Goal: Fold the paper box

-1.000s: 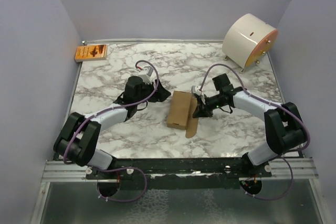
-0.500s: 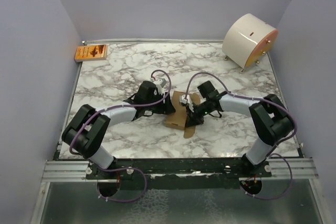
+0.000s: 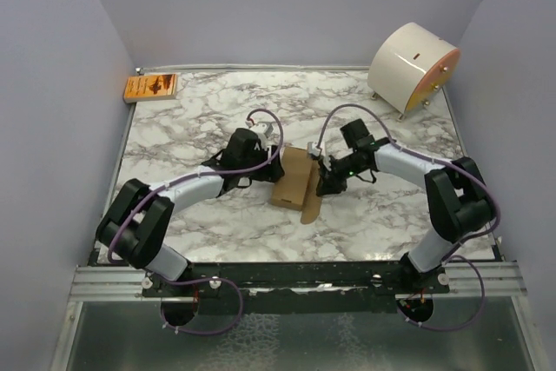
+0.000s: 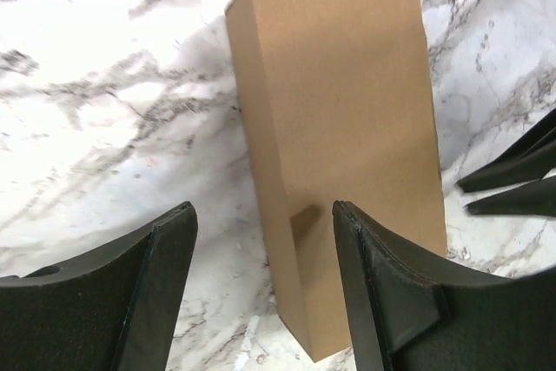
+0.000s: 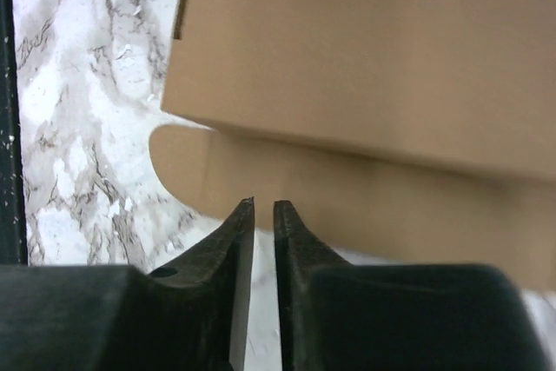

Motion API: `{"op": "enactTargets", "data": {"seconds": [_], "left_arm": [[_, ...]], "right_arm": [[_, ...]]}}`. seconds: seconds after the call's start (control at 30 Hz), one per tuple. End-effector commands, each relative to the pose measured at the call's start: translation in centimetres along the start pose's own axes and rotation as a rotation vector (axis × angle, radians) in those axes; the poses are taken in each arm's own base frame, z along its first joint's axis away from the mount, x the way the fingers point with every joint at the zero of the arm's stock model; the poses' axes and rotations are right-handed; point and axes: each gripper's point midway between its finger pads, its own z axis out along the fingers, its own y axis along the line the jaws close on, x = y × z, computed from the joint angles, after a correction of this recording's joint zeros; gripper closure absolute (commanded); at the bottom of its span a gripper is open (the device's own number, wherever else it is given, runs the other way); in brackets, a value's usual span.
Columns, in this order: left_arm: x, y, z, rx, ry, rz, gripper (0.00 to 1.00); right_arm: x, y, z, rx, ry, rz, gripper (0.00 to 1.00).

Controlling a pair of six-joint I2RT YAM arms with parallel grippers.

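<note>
The paper box (image 3: 293, 178) is recorded lying flat near the centre of the marbled tabletop (image 3: 191, 123), formed into an oblong carton with its long axis running roughly from 12 to 6 o'clock. A rounded flap (image 3: 310, 208) is seen projecting open from its 3 o'clock side and resting on the marble. The left gripper (image 3: 261, 168) is positioned at the box's 9 o'clock side. In the left wrist view its jaws are set wide apart, with the near end of the box partly framed between them and nothing gripped. The right gripper (image 3: 326, 182) is positioned at the box's 3 o'clock side, low to the surface. In the right wrist view its jaws are parted only by a narrow slit, nothing is held between them, and their tips are directed at the edge of the flap. Whether the tips touch the flap cannot be determined. An orange packet (image 3: 150, 87) is noted in the far corner at 10 o'clock, and a white cylinder (image 3: 407, 65) on small feet in the far corner at 2 o'clock, both well apart from the box.
</note>
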Motion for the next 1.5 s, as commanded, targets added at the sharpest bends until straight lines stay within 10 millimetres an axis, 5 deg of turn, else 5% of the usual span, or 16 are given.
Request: {"op": "enactTargets", "data": {"seconds": [0.0, 0.23, 0.4, 0.57, 0.73, 1.13, 1.47], "left_arm": [[-4.8, 0.2, -2.1, -0.065, -0.153, 0.100, 0.32], [-7.8, -1.9, -3.7, 0.030, -0.279, 0.129, 0.08], [-8.6, -2.2, -3.6, 0.164, -0.289, 0.030, 0.04], [-9.4, -2.2, -3.0, 0.222, -0.277, -0.028, 0.07], [-9.1, -1.2, -1.0, 0.179, -0.225, -0.032, 0.11], [-7.5, 0.7, 3.8, 0.125, -0.090, -0.008, 0.18], [-6.7, 0.2, 4.8, 0.149, -0.051, -0.004, 0.19]], "right_arm": [[-2.6, -0.7, -4.7, 0.034, -0.130, -0.034, 0.80], [-5.0, -4.3, -9.9, 0.188, -0.309, 0.106, 0.58], [-6.3, -6.1, -11.2, 0.234, -0.371, 0.191, 0.39], [-6.6, -9.0, -10.8, 0.235, -0.369, 0.250, 0.39], [-4.0, -11.8, -8.6, 0.228, -0.307, 0.309, 0.39], [0.0, -14.1, -5.4, 0.185, -0.227, 0.444, 0.46], [1.8, -15.1, -4.2, 0.181, -0.193, 0.496, 0.56]]}}
